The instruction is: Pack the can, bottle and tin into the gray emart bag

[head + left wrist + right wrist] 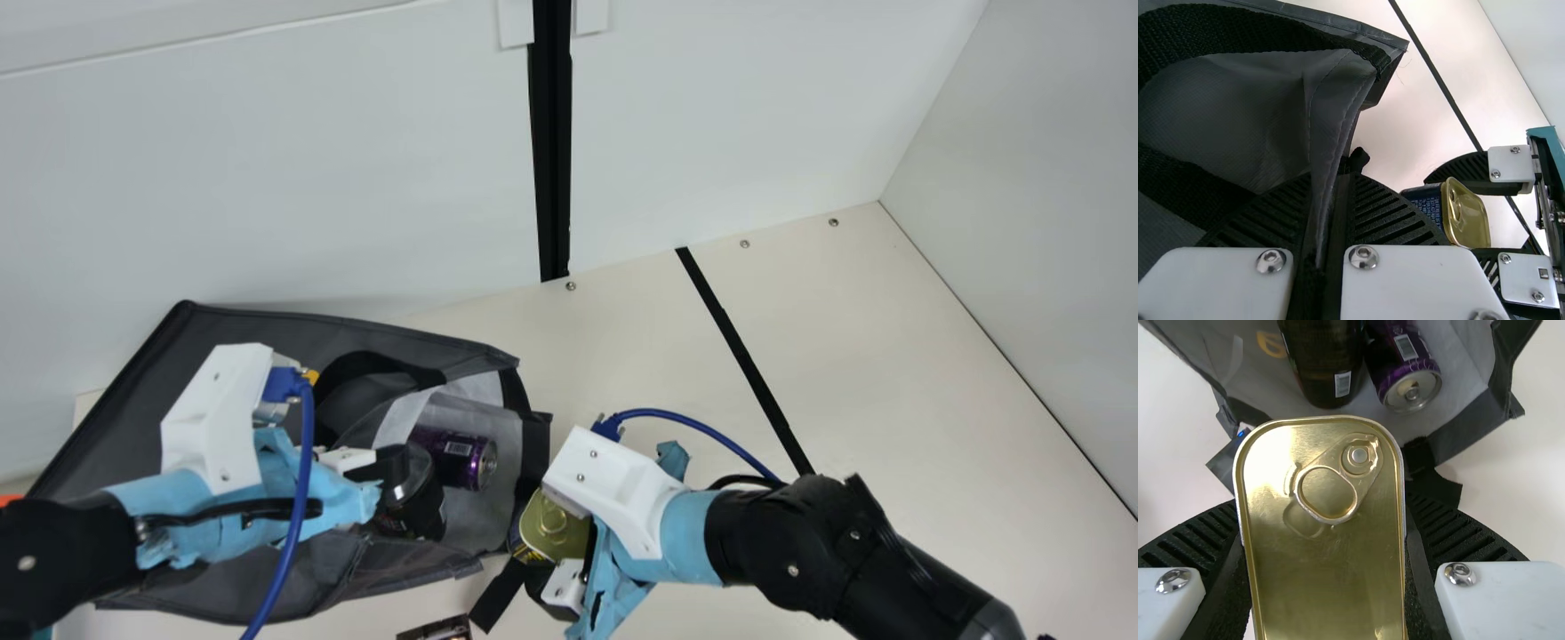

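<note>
The tin is held in the part-open right gripper near the bag, where the can and bottle lie; the nearly closed left gripper pinches the bag's edge.

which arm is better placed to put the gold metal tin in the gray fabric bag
The right, likely: the right gripper holds the gold metal tin just outside the gray fabric bag's mouth. The left gripper pinches the bag's edge, perhaps steadying it.

A dark gray bag wears black straps and a paler gray lining; the can is purple and silver, the bottle dark, the tin gold and dark blue, the table cream.
</note>
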